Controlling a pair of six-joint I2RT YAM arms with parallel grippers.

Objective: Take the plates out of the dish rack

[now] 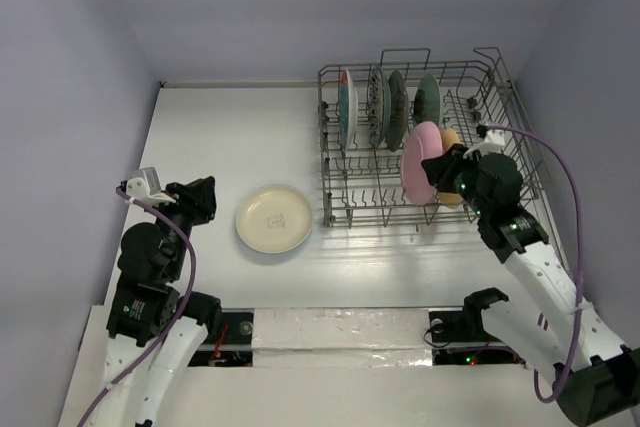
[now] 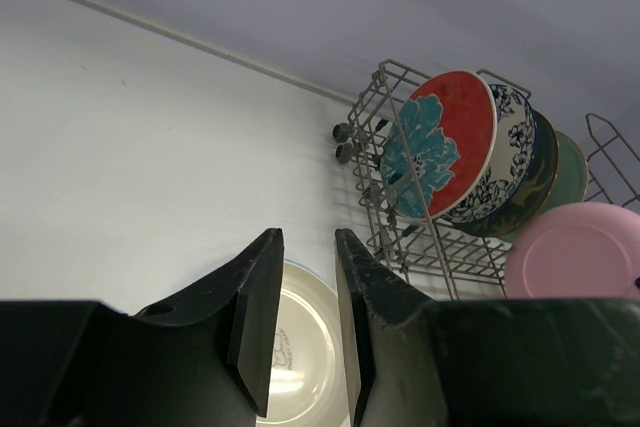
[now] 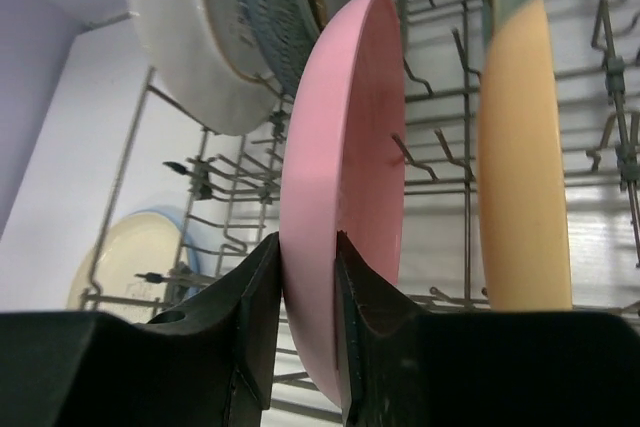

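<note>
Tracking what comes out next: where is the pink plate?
Top view: the pink plate stands on edge toward the dish rack's near right, beside the orange plate, its rim pinched in the right pincer.

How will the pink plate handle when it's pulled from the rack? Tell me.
Probably stiff: the pink plate shows no bend, edge-on in the right hand. Its glossy face looks slippery, and pinched only at the rim it may swing. Likely fragile, so a knock against the rack or orange plate could chip it.
</note>
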